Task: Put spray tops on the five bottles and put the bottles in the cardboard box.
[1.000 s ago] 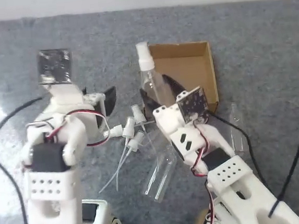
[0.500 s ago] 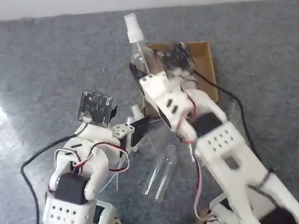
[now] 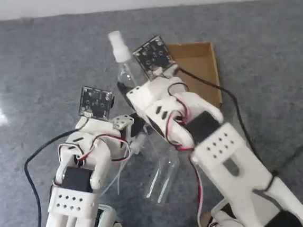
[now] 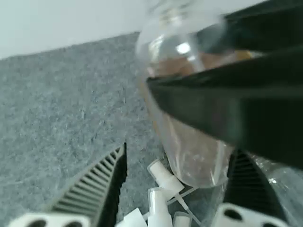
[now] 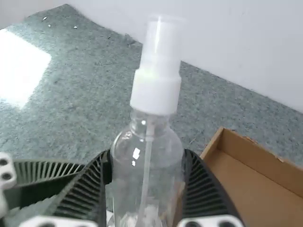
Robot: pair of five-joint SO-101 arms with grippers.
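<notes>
Bottle [image 3: 126, 69] in right pincer [image 3: 130, 90] shifted left; left pincer [image 3: 136, 129] closer beneath.

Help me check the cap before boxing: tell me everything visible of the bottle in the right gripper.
The bottle is clear plastic, round-shouldered, with a white spray top on its neck and a dip tube visible inside. It stands roughly upright, clamped at the body by the right gripper, beside the cardboard box, not in it. The left gripper sits open around its lower end.
</notes>
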